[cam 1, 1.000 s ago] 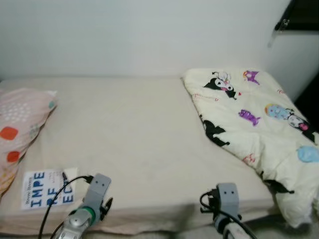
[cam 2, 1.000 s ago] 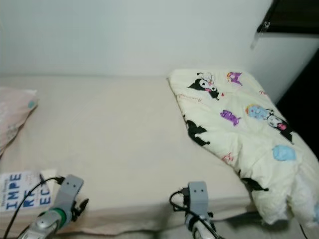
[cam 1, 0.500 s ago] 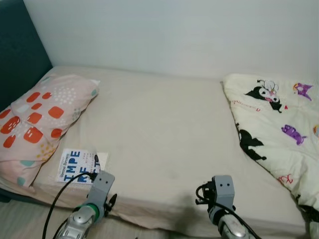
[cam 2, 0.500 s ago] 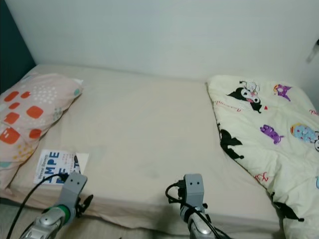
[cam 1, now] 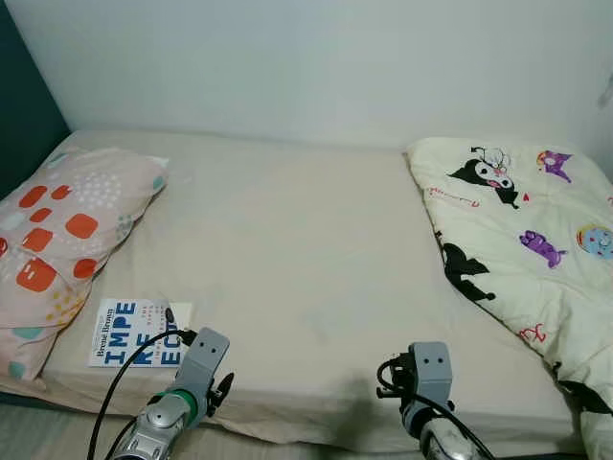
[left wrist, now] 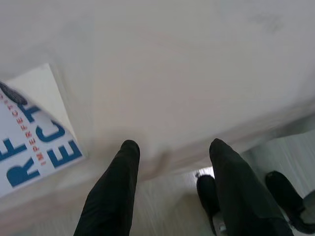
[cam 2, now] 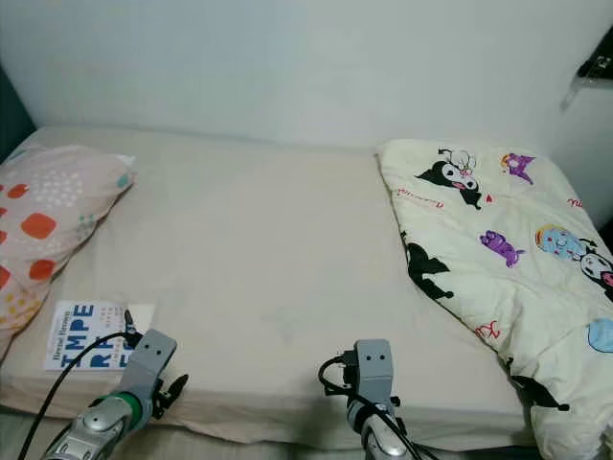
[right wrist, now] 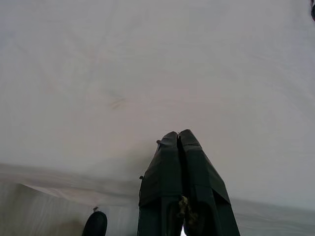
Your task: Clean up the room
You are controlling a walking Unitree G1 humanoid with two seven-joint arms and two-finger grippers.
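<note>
Lettering in big blue capitals, "IMPE…" over "…EC…" with the smaller "IMPERFECT" legible from the wrist, marked a flat white book lying near the front left corner of the smooth beige mattress, just beside a soft pink pillow dotted orange and across from a puffy cream quilt printed with cartoon figures. Left gripper hung over the bed's front edge near the book, fingers spread and empty, while the right gripper was pressed closed on nothing. Compared with half a second before, the camera had swung right, showing less pillow and more quilt.
</note>
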